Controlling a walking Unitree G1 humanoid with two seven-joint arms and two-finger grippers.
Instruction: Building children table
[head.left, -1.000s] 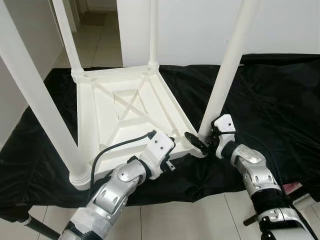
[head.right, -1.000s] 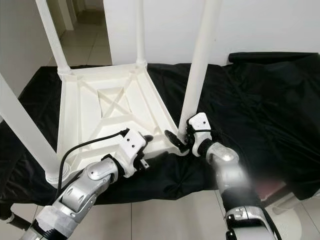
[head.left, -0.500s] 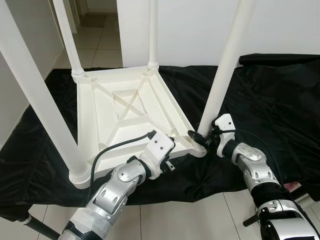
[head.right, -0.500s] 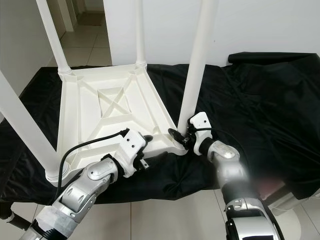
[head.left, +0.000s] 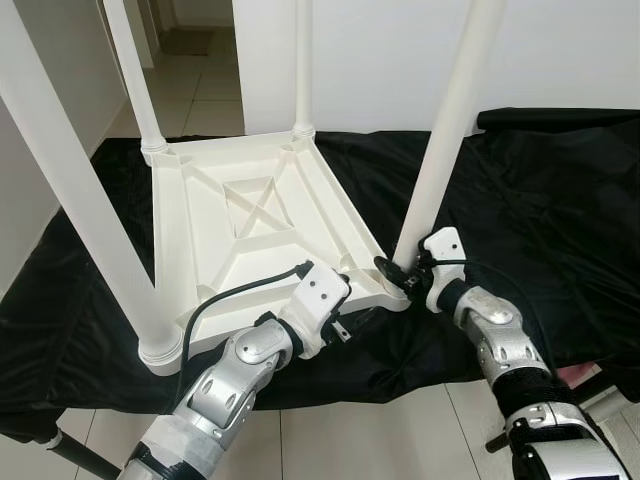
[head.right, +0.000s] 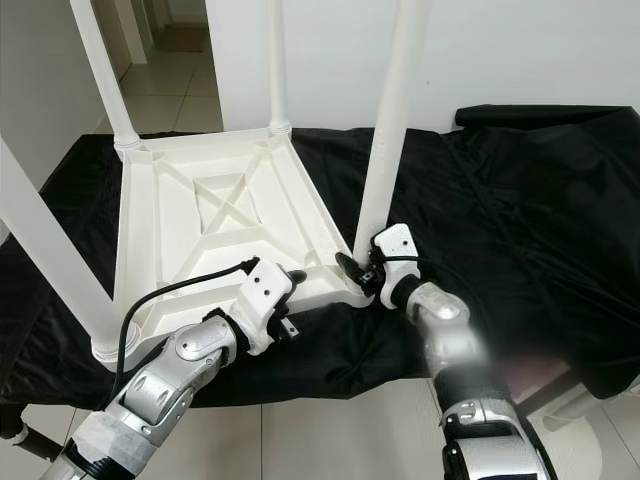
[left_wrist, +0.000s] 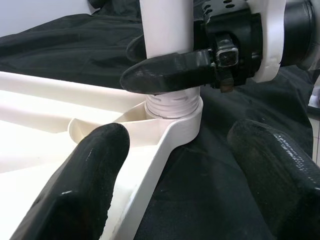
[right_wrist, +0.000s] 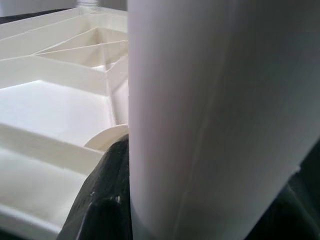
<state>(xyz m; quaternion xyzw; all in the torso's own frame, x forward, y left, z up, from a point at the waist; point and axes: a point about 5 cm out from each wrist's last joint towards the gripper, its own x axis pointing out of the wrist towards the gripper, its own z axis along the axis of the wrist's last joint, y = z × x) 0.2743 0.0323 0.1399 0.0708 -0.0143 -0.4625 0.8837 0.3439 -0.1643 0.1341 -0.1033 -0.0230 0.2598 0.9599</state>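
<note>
A white children's table (head.left: 250, 230) lies upside down on a black cloth, its legs pointing up. The near-right leg (head.left: 445, 140) stands in its corner socket (left_wrist: 172, 107). My right gripper (head.left: 400, 275) is shut on that leg just above the socket, one black finger (left_wrist: 170, 72) across its front. In the right wrist view the leg (right_wrist: 215, 110) sits between the fingers (right_wrist: 107, 195). My left gripper (head.left: 350, 300) is open at the same corner, and its fingers (left_wrist: 85, 185) straddle the table's rim below the socket without gripping it.
Three other legs rise from the table: near left (head.left: 70, 190), far left (head.left: 130, 70) and far right (head.left: 303, 60). The black cloth (head.left: 540, 190) spreads far to the right. Tiled floor (head.left: 350, 430) lies below me, with a white wall behind and a corridor at the back left.
My right gripper has shifted only slightly at the base of the near-right leg, which now stands slightly more upright. The left gripper has held still.
</note>
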